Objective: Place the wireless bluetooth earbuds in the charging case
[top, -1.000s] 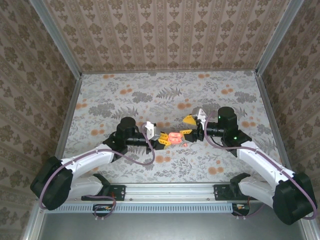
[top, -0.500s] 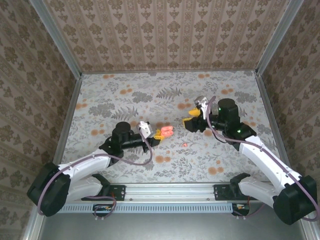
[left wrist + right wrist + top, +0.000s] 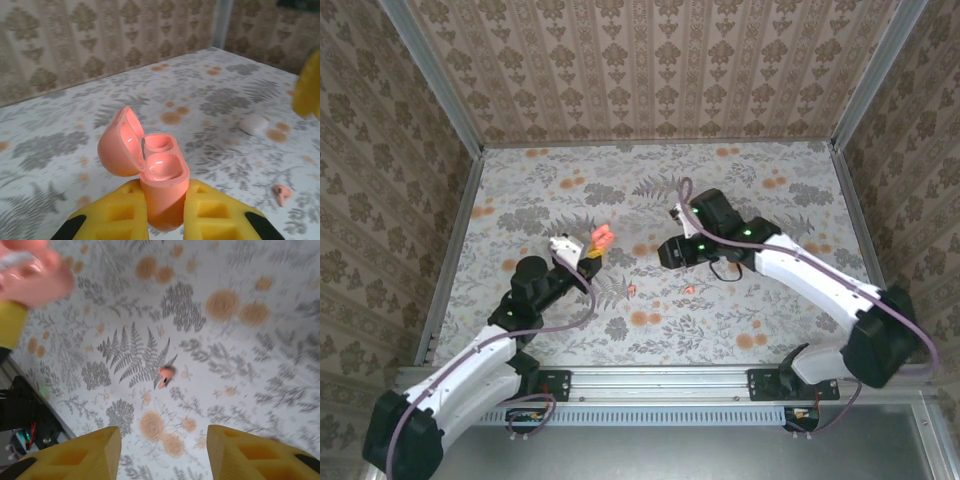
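Peach-orange charging case [image 3: 601, 238] sits clamped in my left gripper [image 3: 590, 250] in the top view, lid flipped up, while my right gripper [image 3: 670, 252] hangs at its 3 o'clock, well apart. One pink earbud [image 3: 631, 290] lies on the floral table [image 3: 770, 200] at the left gripper's 4 o'clock, and a second pink earbud [image 3: 687, 290] lies at the right gripper's 5 o'clock. On the left wrist view, both yellow fingers [image 3: 120, 210] press the case's sides, with a pink earbud [image 3: 281, 194] at 4 o'clock and a white rounded piece [image 3: 255, 125] at 2 o'clock. On the right wrist view, my fingers [image 3: 90, 450] stand spread, pinching nothing, with a pink earbud [image 3: 165, 374] on the table at 12 o'clock.
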